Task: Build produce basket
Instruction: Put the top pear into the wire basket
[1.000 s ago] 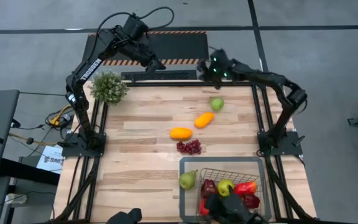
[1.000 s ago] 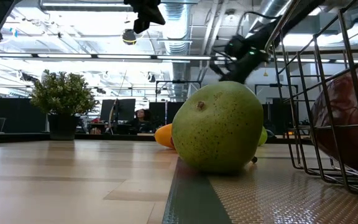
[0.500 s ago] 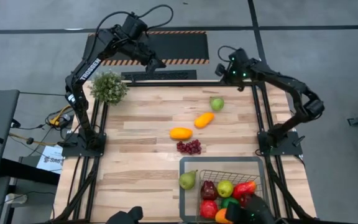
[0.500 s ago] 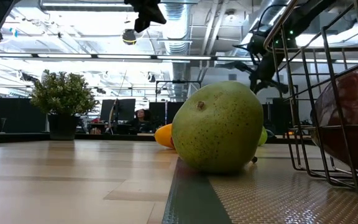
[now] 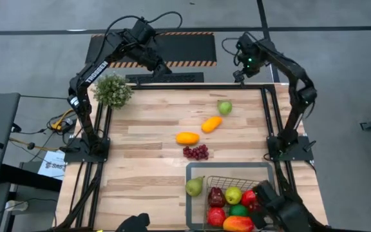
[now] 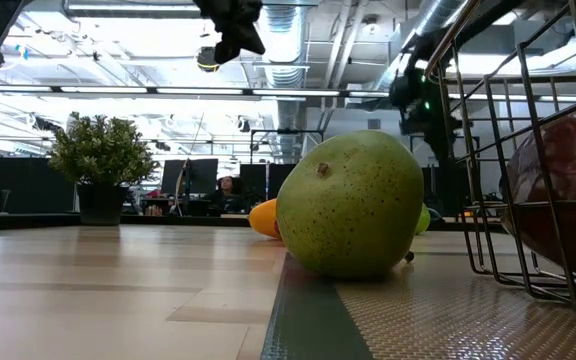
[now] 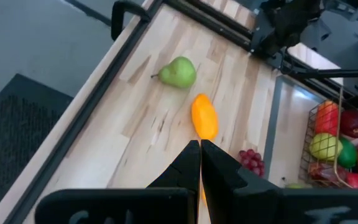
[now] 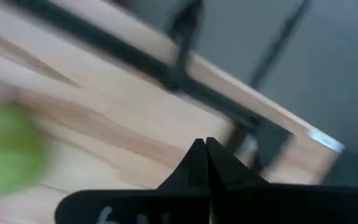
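Observation:
The wire basket [image 5: 265,182] with its flat grey rim [image 5: 190,207] stands at the near right and holds several red, green and orange fruits. A green pear [image 5: 194,186] [image 6: 351,205] rests on the rim's left part. On the wood lie a green pear [image 5: 224,107] [image 7: 179,72], an orange fruit [image 5: 211,124] [image 7: 204,116], a yellow-orange fruit [image 5: 187,137] and purple grapes [image 5: 196,152] [image 7: 252,160]. My left gripper [image 5: 161,66] [image 7: 200,149] hangs shut above the far edge. My right gripper [image 5: 240,72] [image 8: 205,144] is shut above the far right corner, pointing down.
A potted green plant [image 5: 113,90] [image 6: 98,160] stands at the far left corner. A dark shape [image 5: 285,207] covers the basket's near right corner. Bare wood lies left of the basket and across the table's left half.
My right gripper has swung along the far edge toward the table's right and rolled and tipped until it points down. The dark shape at the basket has slid right, uncovering more fruits.

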Robot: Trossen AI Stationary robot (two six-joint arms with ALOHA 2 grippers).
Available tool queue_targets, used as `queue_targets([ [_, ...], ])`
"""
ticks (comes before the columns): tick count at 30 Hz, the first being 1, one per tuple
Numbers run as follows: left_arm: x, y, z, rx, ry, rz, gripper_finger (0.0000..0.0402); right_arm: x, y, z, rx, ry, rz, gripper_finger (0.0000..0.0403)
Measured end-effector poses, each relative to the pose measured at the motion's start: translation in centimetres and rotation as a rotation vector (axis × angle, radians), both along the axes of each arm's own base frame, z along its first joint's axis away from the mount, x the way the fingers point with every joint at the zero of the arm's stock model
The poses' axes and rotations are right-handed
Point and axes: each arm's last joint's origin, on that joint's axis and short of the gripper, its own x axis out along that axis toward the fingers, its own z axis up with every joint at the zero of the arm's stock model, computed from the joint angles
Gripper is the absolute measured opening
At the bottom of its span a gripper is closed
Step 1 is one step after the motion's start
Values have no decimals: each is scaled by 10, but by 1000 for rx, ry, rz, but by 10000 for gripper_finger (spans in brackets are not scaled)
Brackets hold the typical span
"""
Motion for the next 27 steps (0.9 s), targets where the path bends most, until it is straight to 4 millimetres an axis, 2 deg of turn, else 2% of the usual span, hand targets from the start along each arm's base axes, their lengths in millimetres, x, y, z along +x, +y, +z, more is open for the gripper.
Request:
queue_targets([
  [4,0,1,-4,3,33,29,0,-3,1,-31,164,282,68,0],
  [7,0,2,-5,20,50,48,0,5,4,-39,212,349,153,0],
  [10,0,2,-5,17,50,49,0,18,9,-44,227,389,231,0],
  [13,0,2,-5,13,50,54,0,27,12,-57,210,631,282,0],
  [15,0,2,-5,13,50,54,0,33,10,-67,169,725,307,0],
  [21,0,1,-5,-2,49,59,0,53,13,-81,232,710,404,0],
  [27,1,-3,-7,-15,71,40,0,68,22,-82,269,697,504,0],
])
